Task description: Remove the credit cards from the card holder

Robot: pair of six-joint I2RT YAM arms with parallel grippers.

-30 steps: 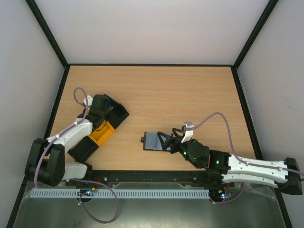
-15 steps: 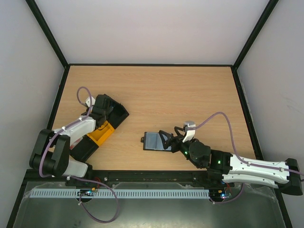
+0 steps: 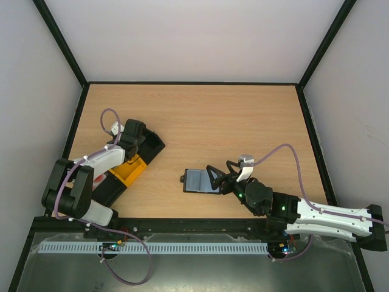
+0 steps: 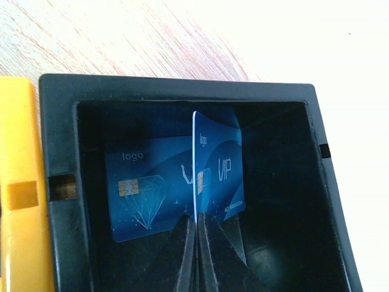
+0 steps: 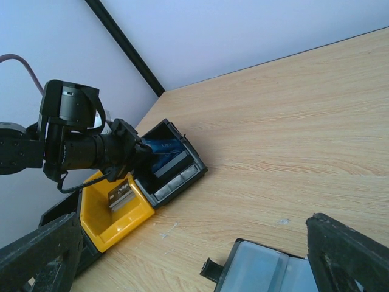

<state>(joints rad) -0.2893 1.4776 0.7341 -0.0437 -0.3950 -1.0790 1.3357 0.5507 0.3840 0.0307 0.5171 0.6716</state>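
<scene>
The card holder lies open on the table, black with a grey-blue translucent pocket; its corner shows in the right wrist view as the card holder. My right gripper hovers at its right edge, open wide and empty, as the right gripper. My left gripper is down inside a black tray compartment, shut on the lower edge of a blue credit card standing on edge. Another blue credit card lies flat beneath it. From above the left gripper hides both.
The black compartment adjoins a yellow compartment and another black one along the left side. A dark brown card leans inside the yellow compartment. Black frame rails border the table.
The left gripper has shifted slightly farther and rightward over the black compartment, its elbow folding back toward the base. The right arm has edged a little to the right; its jaws stay wide.
</scene>
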